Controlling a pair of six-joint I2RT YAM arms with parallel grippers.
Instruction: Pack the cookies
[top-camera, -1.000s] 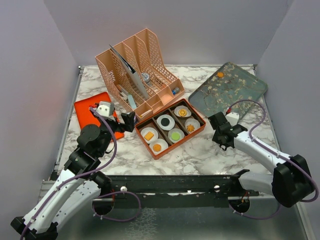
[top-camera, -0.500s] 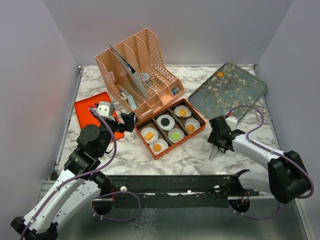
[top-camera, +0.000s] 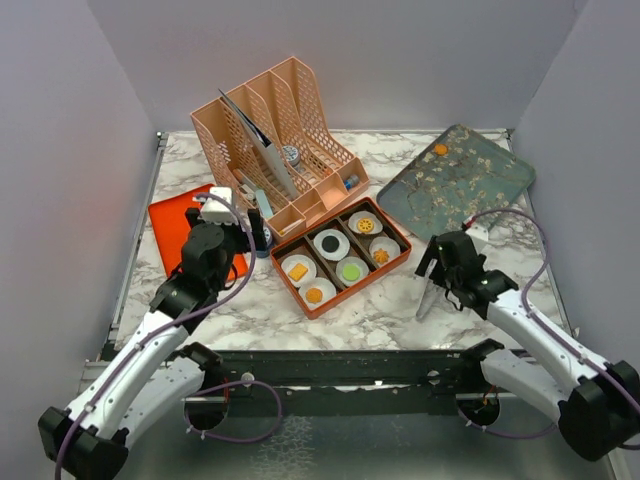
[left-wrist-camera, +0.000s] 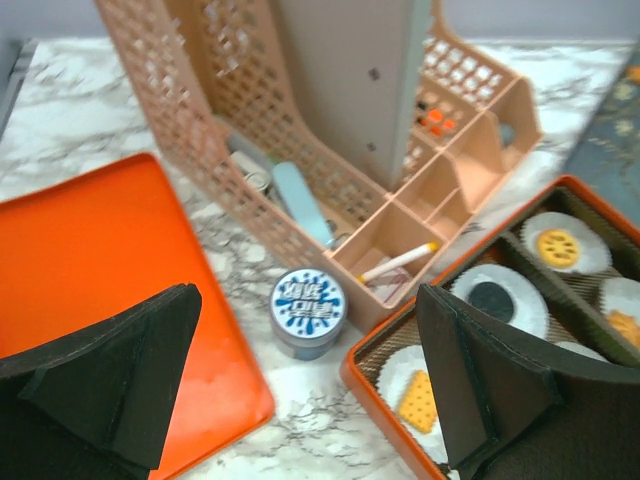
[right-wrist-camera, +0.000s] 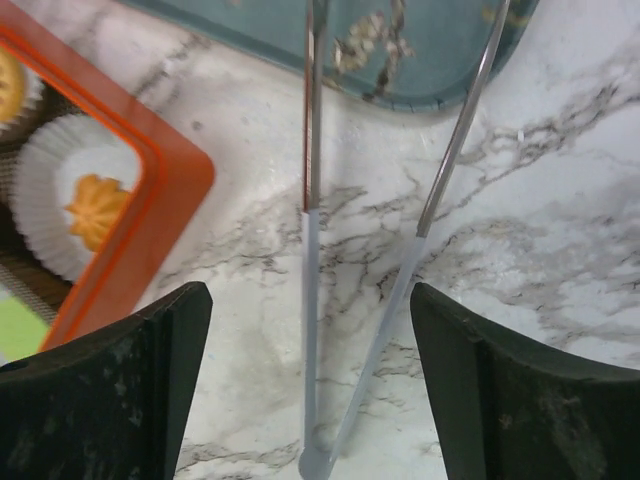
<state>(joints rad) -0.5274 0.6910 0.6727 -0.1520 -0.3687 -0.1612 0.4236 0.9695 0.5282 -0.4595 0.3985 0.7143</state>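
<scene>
The cookies sit in white paper cups inside an orange box: a yellow square, a black round, a green round and orange rounds. One orange cookie lies on the teal tray. My right gripper is open above metal tongs, which slant up from the marble between its fingers. My left gripper is open over a blue-and-white tin, beside the box corner with the square cookie.
A peach mesh desk organiser holding pens and papers stands behind the box. An orange lid lies at the left under my left arm. The teal tray rests tilted at the back right. An orange cookie shows in the box's near corner.
My right gripper has opened and let go of the tongs, which now slant up from the marble. The left arm has moved forward toward the organiser and the tin.
</scene>
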